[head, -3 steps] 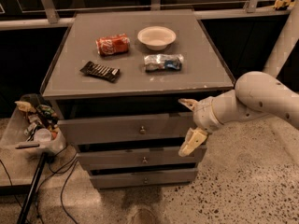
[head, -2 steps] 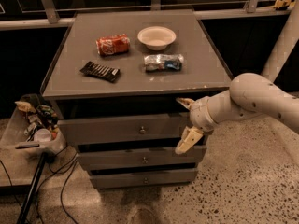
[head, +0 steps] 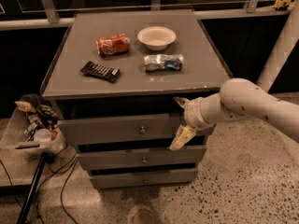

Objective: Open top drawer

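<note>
The top drawer (head: 117, 129) is the tallest grey front under the cabinet top, shut, with a small round metal knob (head: 142, 130) at its centre. My gripper (head: 180, 121) is open in front of the drawer's right part, to the right of the knob. One cream finger (head: 181, 137) points down over the drawer's lower edge, the other (head: 180, 101) sits up near the cabinet top's rim. The white arm reaches in from the right.
Two narrower drawers (head: 140, 158) sit below. On the cabinet top (head: 131, 85) lie a red can (head: 112, 44), a white bowl (head: 156, 36), a foil snack bag (head: 163, 62) and a dark bar (head: 99, 71). A bin of clutter (head: 33, 125) and cables stand at the left.
My gripper and arm have moved left along the top drawer front, closer to the knob. The drawers have not moved.
</note>
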You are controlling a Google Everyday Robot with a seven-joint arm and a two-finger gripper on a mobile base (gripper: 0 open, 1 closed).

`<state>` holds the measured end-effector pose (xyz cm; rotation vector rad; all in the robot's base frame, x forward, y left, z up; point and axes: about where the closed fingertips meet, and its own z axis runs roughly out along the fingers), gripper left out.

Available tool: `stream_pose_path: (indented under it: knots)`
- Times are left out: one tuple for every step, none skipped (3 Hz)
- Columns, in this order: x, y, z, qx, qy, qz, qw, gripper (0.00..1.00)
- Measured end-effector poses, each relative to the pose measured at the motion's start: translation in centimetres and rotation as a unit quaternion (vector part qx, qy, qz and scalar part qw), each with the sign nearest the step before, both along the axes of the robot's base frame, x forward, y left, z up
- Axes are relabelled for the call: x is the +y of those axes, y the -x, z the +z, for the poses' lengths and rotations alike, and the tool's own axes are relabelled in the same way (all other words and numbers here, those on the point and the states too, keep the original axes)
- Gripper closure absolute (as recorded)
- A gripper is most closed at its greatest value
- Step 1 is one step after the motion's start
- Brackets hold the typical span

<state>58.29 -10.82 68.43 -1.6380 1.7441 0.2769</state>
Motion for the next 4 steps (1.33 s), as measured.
stream_pose_path:
  knots:
    - [-0.2, -0.4, -0.9, 0.000, -0.002, -0.002, 1.0000, 0.00]
    - [-0.4, -0.9, -2.2, 0.002, -0.005, -0.004, 1.0000, 0.00]
    - [-0.5, -2.8, -4.4, 0.004, -0.007, -0.006, 1.0000, 0.00]
    - [-0.5, -2.9, -4.6, 0.004, -0.007, -0.006, 0.9999, 0.00]
